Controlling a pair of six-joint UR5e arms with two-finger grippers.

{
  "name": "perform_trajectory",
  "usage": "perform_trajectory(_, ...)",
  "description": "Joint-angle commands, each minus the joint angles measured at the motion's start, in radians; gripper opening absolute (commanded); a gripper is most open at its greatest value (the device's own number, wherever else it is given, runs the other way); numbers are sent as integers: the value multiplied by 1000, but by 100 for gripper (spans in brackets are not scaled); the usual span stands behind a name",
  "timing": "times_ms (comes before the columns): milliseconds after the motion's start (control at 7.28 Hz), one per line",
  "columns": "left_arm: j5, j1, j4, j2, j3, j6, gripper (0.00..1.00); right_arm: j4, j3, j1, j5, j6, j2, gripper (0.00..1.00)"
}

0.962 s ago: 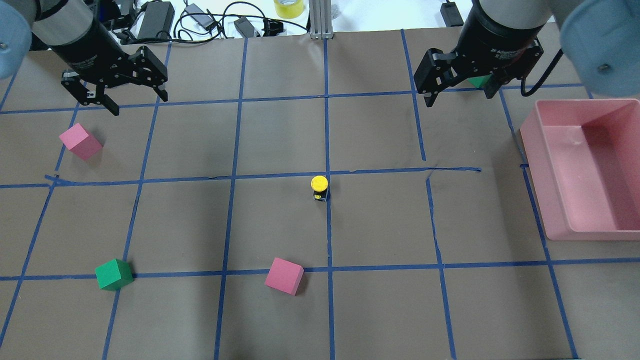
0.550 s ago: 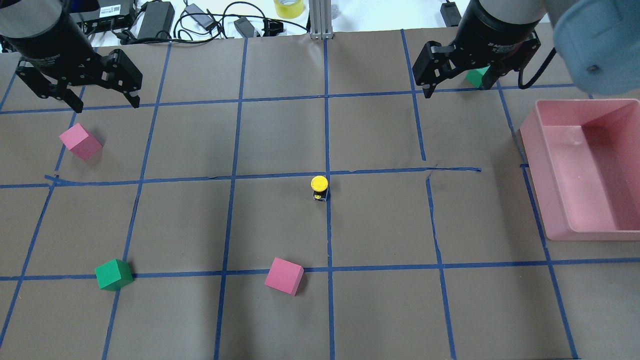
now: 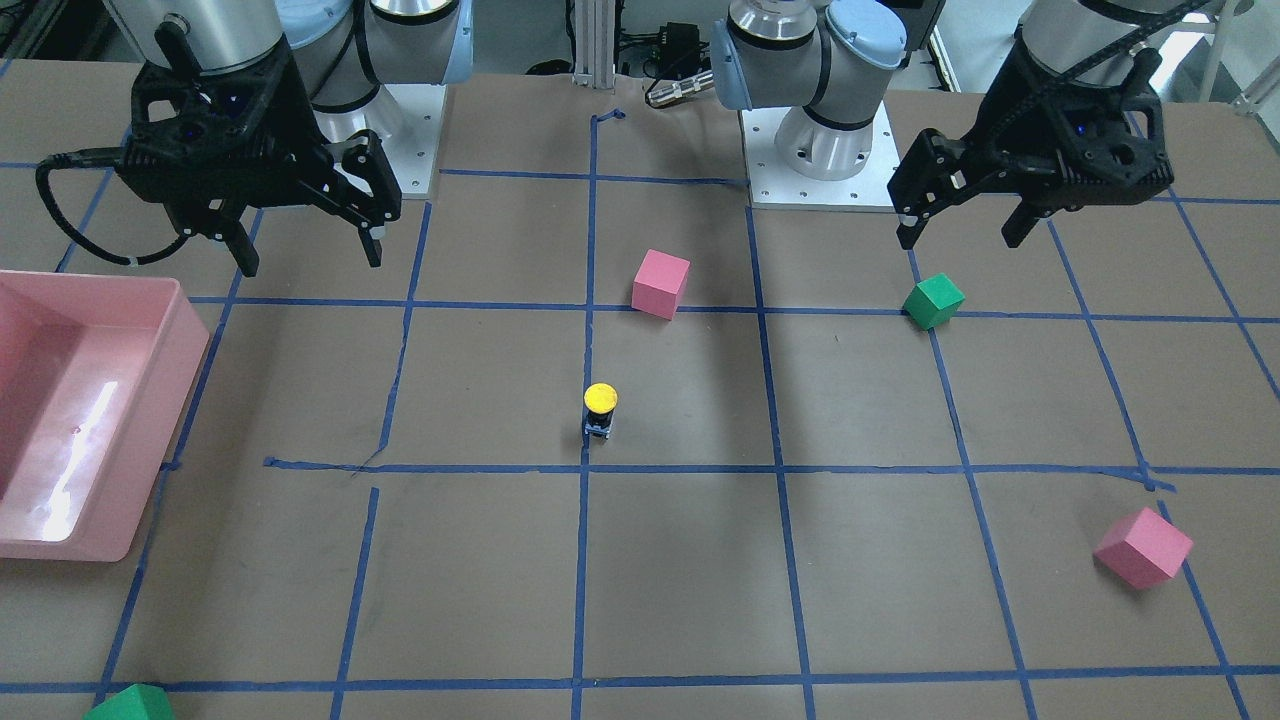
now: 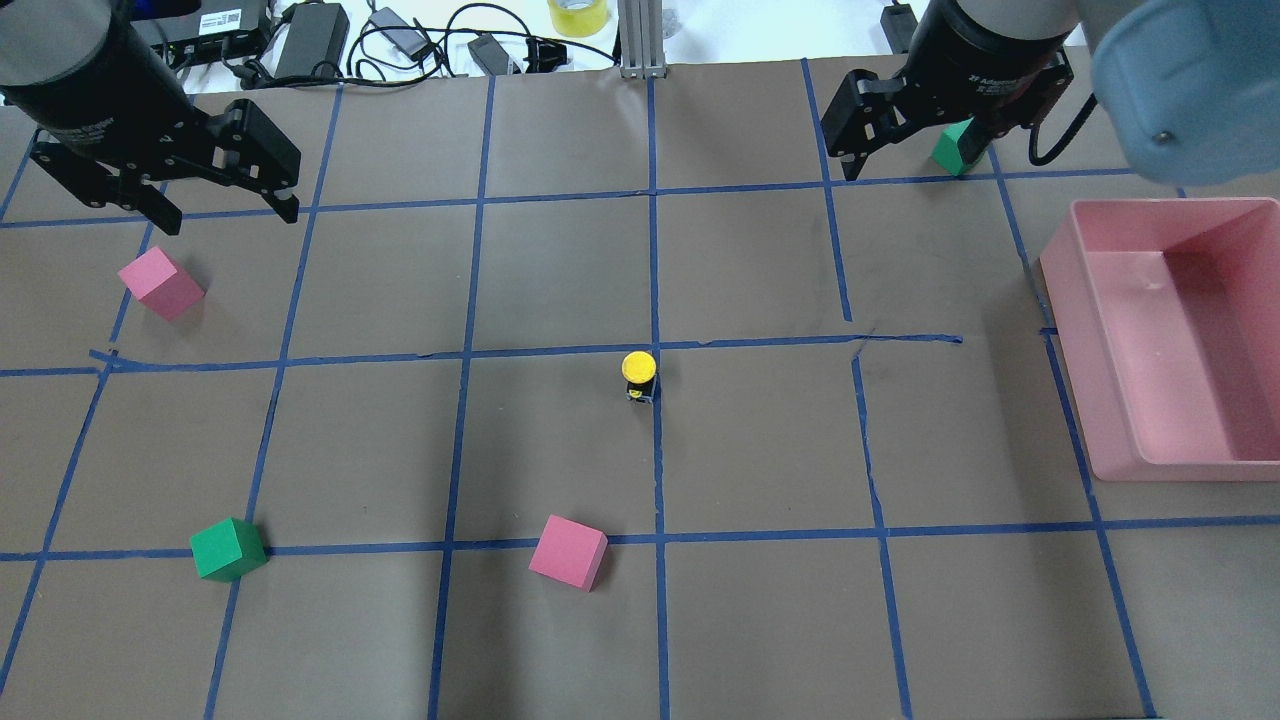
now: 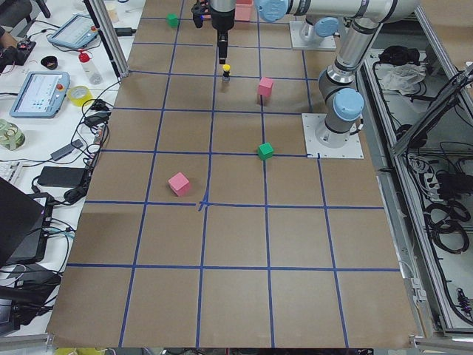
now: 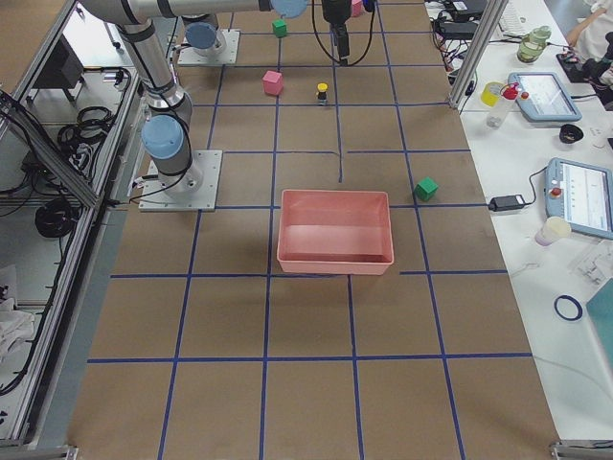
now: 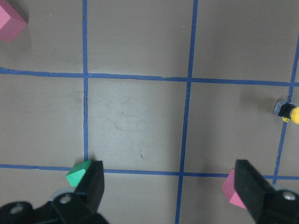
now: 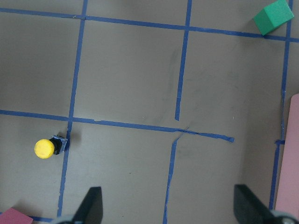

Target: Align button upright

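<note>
The button (image 4: pixel 639 375), yellow cap over a black-and-grey body, stands upright on a blue tape line near the table's middle. It also shows in the front view (image 3: pixel 600 410), the left wrist view (image 7: pixel 289 112) and the right wrist view (image 8: pixel 46 148). My left gripper (image 4: pixel 230 215) is open and empty, raised over the far left, far from the button. My right gripper (image 4: pixel 905 165) is open and empty, raised over the far right. Nothing touches the button.
A pink bin (image 4: pixel 1170 208) sits at the right edge. Pink cubes lie at the far left (image 4: pixel 160 283) and near middle (image 4: pixel 568 552). Green cubes lie at the near left (image 4: pixel 228 549) and under the right gripper (image 4: pixel 955 145). Cables lie beyond the far edge.
The right gripper has drawn back slightly toward the table's far edge; the left one has moved up and outward to the left. The far green cube shows more. The button has not moved.
</note>
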Motion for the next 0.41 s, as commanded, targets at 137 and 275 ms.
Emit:
perform_trajectory(137, 13, -60, 9, 14, -34, -70, 100, 0, 0, -1, -1, 2, 2, 100)
perform_trajectory(275, 15, -60, 11, 15, -34, -66, 100, 1, 0, -1, -1, 3, 2, 100)
